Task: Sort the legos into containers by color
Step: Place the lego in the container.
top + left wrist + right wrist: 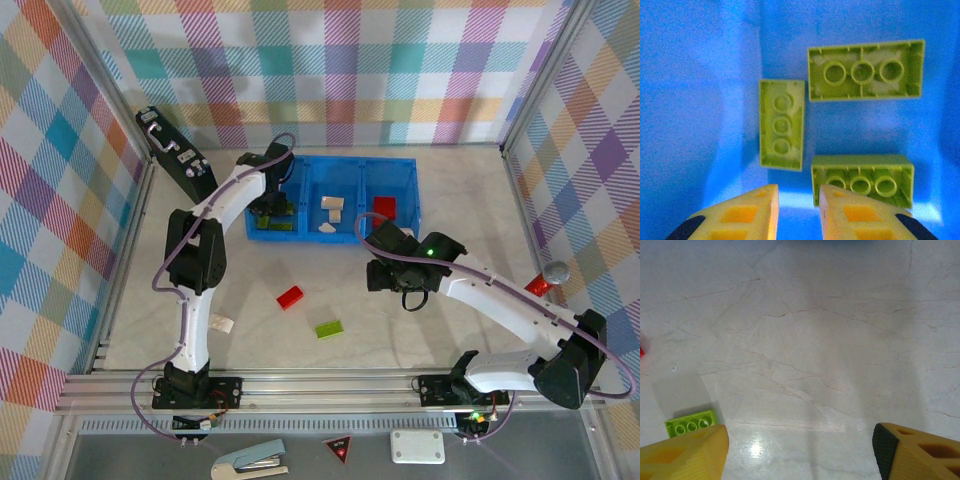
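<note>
Pale marble-patterned table (450,200). Long bright blue plastic tray (345,160) with three low-walled compartments lay at its far side.

Left gripper (799,192) hung over the left compartment, jaws a narrow gap apart with nothing between them.

Right gripper (800,432) stood over bare tabletop, jaws spread wide and empty.

Lime green rectangular plastic bricks (866,70): three lay undersides up in the left compartment. Loose green brick (329,328) lay on the table.

Cream bricks (331,204): two in the middle compartment. Loose cream brick (221,323) lay beside the left arm.

Red brick (385,207) lay in the right compartment. Loose red brick (290,297) lay mid-table.

marble table (470,205) holds blue tray (345,159) and loose legos (290,297).
</note>
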Robot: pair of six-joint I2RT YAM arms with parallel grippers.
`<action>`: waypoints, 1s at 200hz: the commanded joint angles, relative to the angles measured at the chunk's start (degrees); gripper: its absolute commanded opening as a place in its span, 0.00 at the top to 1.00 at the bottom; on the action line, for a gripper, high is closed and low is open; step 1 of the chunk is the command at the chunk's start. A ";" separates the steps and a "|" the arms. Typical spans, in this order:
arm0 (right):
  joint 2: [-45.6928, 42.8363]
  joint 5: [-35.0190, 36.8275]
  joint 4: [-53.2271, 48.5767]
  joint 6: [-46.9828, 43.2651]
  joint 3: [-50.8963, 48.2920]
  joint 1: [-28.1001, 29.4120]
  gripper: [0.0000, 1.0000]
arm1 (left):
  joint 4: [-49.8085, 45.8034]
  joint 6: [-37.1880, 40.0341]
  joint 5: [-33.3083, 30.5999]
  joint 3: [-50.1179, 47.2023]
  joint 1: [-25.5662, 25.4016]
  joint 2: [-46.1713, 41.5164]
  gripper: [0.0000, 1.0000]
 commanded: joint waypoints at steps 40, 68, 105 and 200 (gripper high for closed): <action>2.15 -3.54 2.47 -1.68 0.70 1.23 0.24 | 0.27 -1.54 7.01 -8.77 0.98 -11.94 0.72; 5.63 -4.74 4.37 -2.52 2.22 2.50 0.24 | 0.65 -1.81 8.50 -13.53 2.28 -16.78 0.72; 12.76 -6.31 6.72 -3.58 6.37 5.38 0.24 | 0.76 -1.72 10.94 -19.24 5.68 -23.05 0.71; 33.82 -10.02 7.54 -8.69 24.20 12.92 0.23 | 5.51 -0.26 14.00 -32.81 17.11 -33.93 0.70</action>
